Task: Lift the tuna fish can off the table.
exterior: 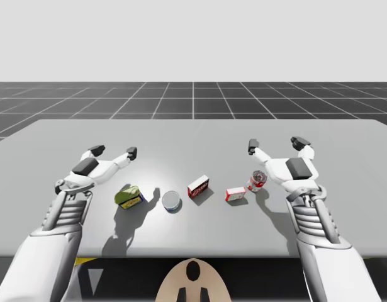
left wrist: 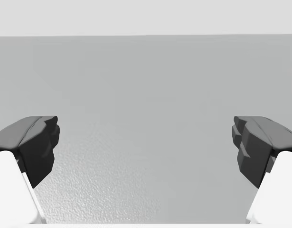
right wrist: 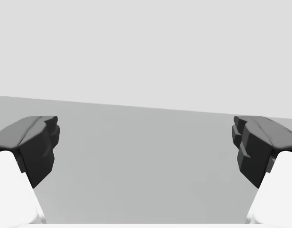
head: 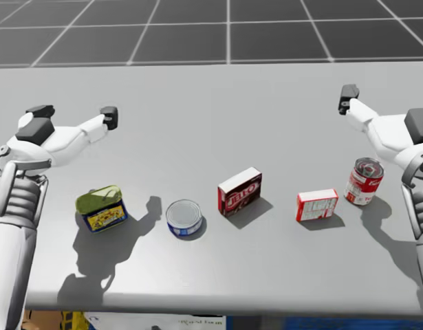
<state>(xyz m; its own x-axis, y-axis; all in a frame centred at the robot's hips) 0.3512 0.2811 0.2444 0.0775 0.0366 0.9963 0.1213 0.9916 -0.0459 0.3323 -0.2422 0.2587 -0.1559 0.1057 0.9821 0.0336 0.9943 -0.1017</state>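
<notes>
Tuna can [exterior: 171, 201]: low round tin with a blue side and pale lid, sitting upright on the table [exterior: 193, 135] just left of centre in the high view and lower centre-left in the head view [head: 184, 218]; nothing is touching it
Left gripper [exterior: 114, 151]: hovering at middle left of the high view, well apart from the tuna can; its fingers are standing wide apart with nothing between them, and the left wrist view [left wrist: 146, 147] is showing bare table ahead
Right gripper [exterior: 275, 144]: hanging at middle right of the high view, fingers likewise spreading wide around nothing; in the head view one fingertip [head: 348, 97] is showing at upper right while the other is being cut off by the right edge
Green can [head: 101, 208]: resting left of the tuna can, near it but apart
Dark red box [head: 240, 192]: standing just right of the tuna can, not touching
Small red-and-white box [head: 317, 205]: lying further right
Red-and-white can [head: 364, 181]: standing upright at far right; the right arm is crowding its edge in the high view, though the head view is showing a gap
Arms: both are being cropped by the lower frame edges
Labels: most printing is reading too small to make out, though the dark red box's JELL-O is legible in the head view
</notes>
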